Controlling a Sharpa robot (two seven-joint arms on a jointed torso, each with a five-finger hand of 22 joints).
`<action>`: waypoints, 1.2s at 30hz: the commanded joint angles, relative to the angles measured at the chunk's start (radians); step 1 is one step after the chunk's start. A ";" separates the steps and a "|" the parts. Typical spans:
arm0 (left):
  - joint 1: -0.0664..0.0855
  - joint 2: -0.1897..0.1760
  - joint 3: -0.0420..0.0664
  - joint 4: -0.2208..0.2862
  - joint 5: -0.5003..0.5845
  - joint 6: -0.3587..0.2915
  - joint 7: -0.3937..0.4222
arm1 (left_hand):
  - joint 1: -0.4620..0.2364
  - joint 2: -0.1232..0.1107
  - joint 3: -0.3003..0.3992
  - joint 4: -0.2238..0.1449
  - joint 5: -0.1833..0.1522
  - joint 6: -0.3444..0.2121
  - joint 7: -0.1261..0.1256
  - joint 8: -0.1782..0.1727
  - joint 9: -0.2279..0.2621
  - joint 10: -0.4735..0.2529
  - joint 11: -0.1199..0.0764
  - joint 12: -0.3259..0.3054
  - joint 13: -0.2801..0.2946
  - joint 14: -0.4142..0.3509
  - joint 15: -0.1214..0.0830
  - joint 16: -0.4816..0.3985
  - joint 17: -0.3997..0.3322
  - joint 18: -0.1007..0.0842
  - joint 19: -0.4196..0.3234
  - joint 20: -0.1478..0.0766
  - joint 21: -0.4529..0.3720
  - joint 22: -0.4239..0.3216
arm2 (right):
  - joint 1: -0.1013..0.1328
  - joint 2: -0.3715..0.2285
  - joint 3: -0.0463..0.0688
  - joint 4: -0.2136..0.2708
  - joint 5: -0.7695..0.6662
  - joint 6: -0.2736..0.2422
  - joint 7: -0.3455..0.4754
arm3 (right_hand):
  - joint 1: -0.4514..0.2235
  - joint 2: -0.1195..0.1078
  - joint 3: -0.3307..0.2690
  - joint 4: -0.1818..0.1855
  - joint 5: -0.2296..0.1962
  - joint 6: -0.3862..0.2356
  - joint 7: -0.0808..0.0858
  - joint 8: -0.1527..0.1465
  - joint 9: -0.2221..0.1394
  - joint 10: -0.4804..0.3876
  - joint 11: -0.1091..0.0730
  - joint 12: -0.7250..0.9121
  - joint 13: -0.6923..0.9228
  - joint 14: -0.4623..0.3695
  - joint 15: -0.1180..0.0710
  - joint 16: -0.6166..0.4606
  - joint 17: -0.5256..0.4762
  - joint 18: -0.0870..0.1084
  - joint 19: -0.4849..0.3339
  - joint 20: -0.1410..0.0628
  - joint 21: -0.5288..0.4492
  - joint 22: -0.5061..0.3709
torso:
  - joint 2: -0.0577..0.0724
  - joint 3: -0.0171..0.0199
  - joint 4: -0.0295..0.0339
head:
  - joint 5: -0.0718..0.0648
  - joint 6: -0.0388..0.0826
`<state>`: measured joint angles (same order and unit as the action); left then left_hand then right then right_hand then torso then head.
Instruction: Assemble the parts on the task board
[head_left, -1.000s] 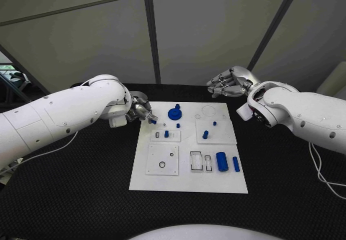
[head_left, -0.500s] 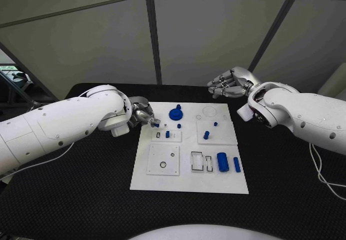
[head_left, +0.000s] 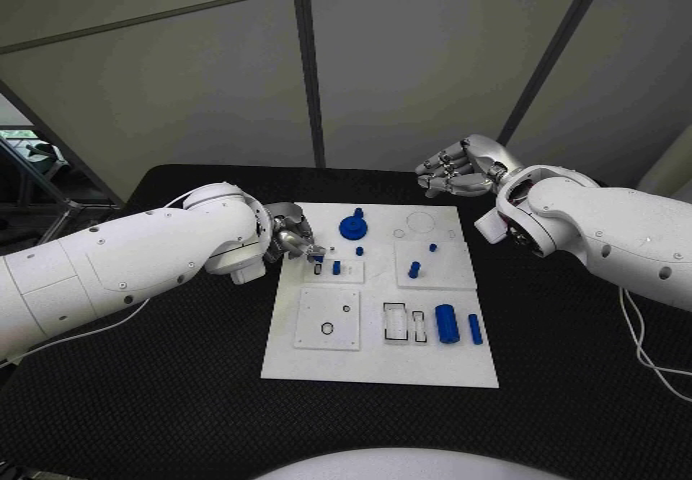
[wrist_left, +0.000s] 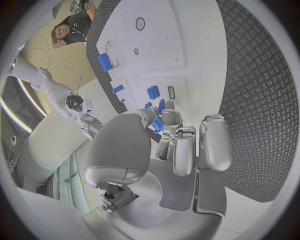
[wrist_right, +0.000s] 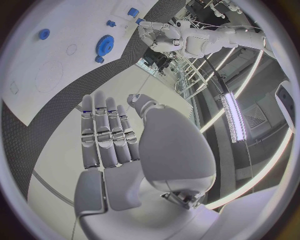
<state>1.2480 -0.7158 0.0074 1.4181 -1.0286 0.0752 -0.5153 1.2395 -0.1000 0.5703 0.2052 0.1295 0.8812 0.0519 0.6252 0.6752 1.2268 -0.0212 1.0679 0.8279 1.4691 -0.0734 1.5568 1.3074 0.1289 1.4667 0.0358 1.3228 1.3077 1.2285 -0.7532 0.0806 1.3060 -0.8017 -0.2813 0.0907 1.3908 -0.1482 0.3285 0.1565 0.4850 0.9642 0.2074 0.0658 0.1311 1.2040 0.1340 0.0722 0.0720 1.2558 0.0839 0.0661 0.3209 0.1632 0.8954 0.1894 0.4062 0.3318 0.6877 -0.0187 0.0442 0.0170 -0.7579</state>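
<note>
Task board (head_left: 378, 345), a white plate, lies mid-table with its long axis running away from the robot; blue parts (head_left: 446, 324) stand or lie in its recesses, a gear (head_left: 351, 227) near the far edge. Left hand (head_left: 293, 240) hovers over the board's left edge toward the far side, fingers (wrist_left: 170, 120) pinching a small blue piece (wrist_left: 157, 125). Right hand (head_left: 460, 167) sits beyond the board, fingers straight and together, empty. No writing is legible.

Both arms wore smooth white rounded shells with small dark screw dots; the left hand (head_left: 293, 240) and right hand (head_left: 456, 167) were silver metal, and thin white cables trailed beside each arm
</note>
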 joint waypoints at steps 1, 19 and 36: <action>-0.001 0.001 -0.006 0.003 -0.012 -0.001 -0.002 | -0.002 -0.010 0.124 -0.115 0.000 0.003 -0.003 0.006 0.002 0.012 -0.002 0.007 0.002 0.094 -0.008 -0.005 0.238 -0.065 0.006 -0.007 0.000 0.014 | 0.002 0.002 0.001 0.001 -0.003 0.012 0.009 | -0.004 0.002 0.005 0.002 0.002 -0.004 0.001 0.003 0.002 -0.009 0.001 0.004 -0.002 -0.005 0.000 -0.004 -0.001 0.016 0.000 0.006 -0.006 -0.002 | 0.001 0.0005 -0.0003 | 0.000 -0.002; -0.005 0.001 -0.018 0.008 -0.044 0.040 -0.010 | -0.009 -0.019 0.143 -0.123 0.001 0.004 -0.004 0.010 0.006 0.017 -0.004 0.008 0.003 0.094 -0.009 -0.004 0.239 -0.065 0.008 -0.009 0.001 0.017 | 0.001 0.003 0.001 0.002 -0.003 0.015 0.009 | -0.004 0.002 0.005 0.002 0.002 -0.004 0.001 0.003 0.002 -0.009 0.001 0.004 -0.002 -0.005 0.000 -0.004 -0.001 0.016 0.000 0.006 -0.006 -0.002 | 0.001 0.0002 0.0008 | 0.005 -0.007; -0.006 -0.002 -0.019 0.000 -0.063 0.055 -0.014 | -0.011 -0.021 0.148 -0.126 0.001 0.004 -0.004 0.011 0.007 0.017 -0.004 0.007 0.002 0.094 -0.010 -0.004 0.239 -0.066 0.009 -0.009 0.004 0.019 | 0.001 0.003 0.001 0.001 -0.003 0.015 0.009 | -0.006 0.002 0.006 0.002 0.001 -0.004 0.001 0.003 0.002 -0.008 0.002 0.005 -0.001 -0.005 0.000 -0.003 -0.002 0.016 0.000 0.007 -0.008 -0.002 | 0.001 0.0000 0.0004 | 0.008 -0.010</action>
<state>1.2408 -0.7173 -0.0113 1.4200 -1.0785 0.1130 -0.5238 1.2260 -0.1132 0.5879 0.2012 0.1271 0.8812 0.0521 0.6302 0.6809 1.2370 -0.0253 1.0726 0.8304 1.4655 -0.0769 1.5568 1.3074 0.1292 1.4667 0.0359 1.3228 1.3075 1.2282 -0.7511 0.0806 1.3064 -0.8031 -0.2714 0.0908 1.3908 -0.1482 0.3284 0.1565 0.4850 0.9642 0.2074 0.0658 0.1315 1.2040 0.1340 0.0721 0.0714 1.2559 0.0839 0.0661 0.3198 0.1632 0.8954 0.1894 0.4016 0.3312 0.6884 -0.0187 0.0448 0.0250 -0.7675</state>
